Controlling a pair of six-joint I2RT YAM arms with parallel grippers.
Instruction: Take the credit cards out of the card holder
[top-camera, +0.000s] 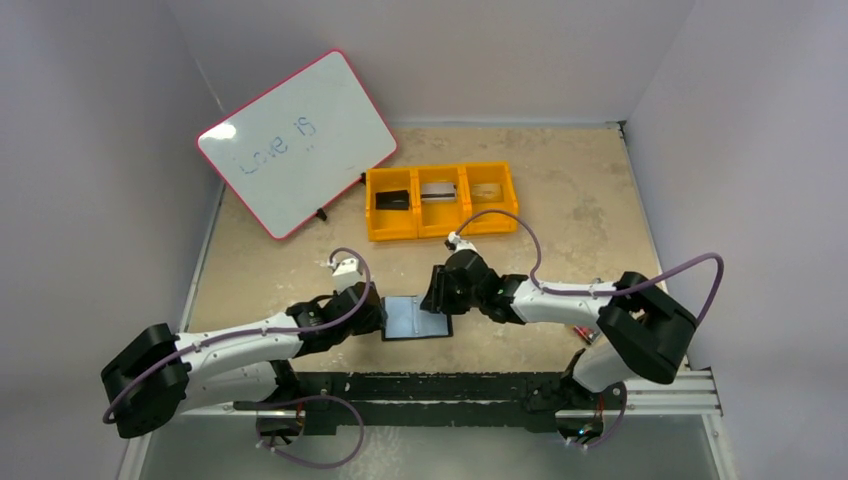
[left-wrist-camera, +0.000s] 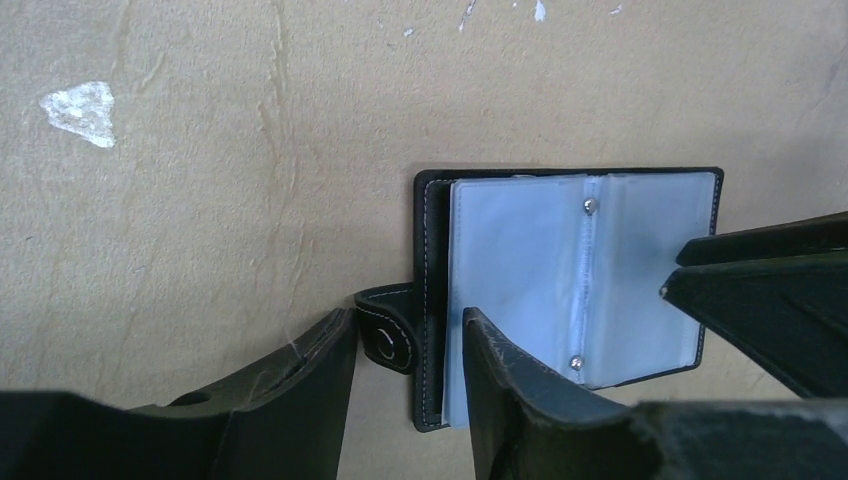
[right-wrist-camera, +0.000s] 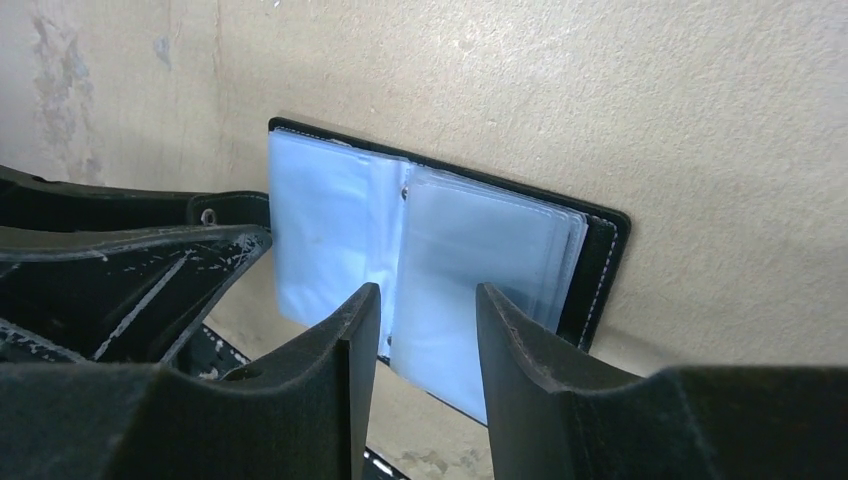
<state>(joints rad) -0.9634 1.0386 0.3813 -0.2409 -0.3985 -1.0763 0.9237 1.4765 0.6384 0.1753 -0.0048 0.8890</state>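
The black card holder (top-camera: 415, 318) lies open and flat on the table between my two grippers, with its pale, shiny plastic sleeves (left-wrist-camera: 530, 290) facing up. No card shows in the sleeves. My left gripper (left-wrist-camera: 405, 335) is open; its jaws straddle the snap tab (left-wrist-camera: 390, 340) and the holder's left edge, with one finger over the sleeves. My right gripper (right-wrist-camera: 428, 298) is open, its fingers over the right-hand sleeves (right-wrist-camera: 480, 270). A black card (top-camera: 392, 199), a silvery card (top-camera: 437, 192) and a tan card (top-camera: 485, 190) lie in the tray compartments.
An orange three-compartment tray (top-camera: 440, 232) stands behind the holder. A pink-framed whiteboard (top-camera: 295, 140) leans at the back left. Grey walls close in the table on three sides. The arm rail (top-camera: 440, 385) runs along the near edge.
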